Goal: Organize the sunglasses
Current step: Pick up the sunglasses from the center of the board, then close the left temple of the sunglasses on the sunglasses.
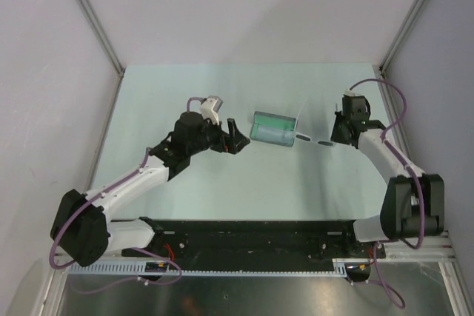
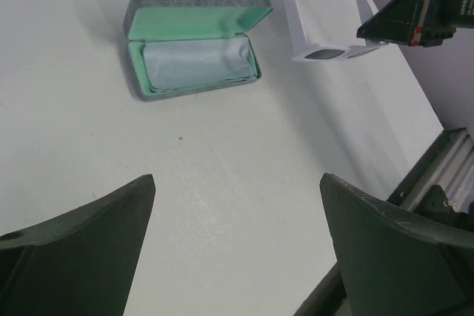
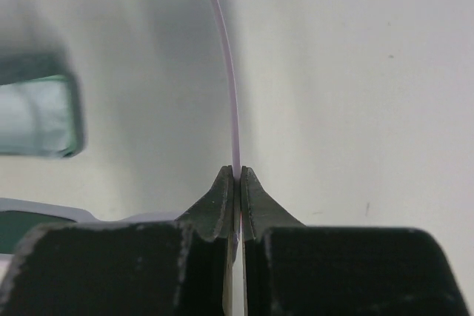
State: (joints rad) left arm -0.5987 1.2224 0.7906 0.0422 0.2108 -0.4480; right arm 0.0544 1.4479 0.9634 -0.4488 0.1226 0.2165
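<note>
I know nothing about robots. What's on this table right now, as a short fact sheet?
Case: open, on the table
Cloth: lying inside the case
Sunglasses: white, outside the case, toward the right arm
Right end effector: shut on one thin sunglasses arm
Left end effector: open, empty, on the case's other side

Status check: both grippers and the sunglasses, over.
Left gripper open, empty. Right gripper shut on sunglasses arm. Case open, cloth inside; nothing between.
</note>
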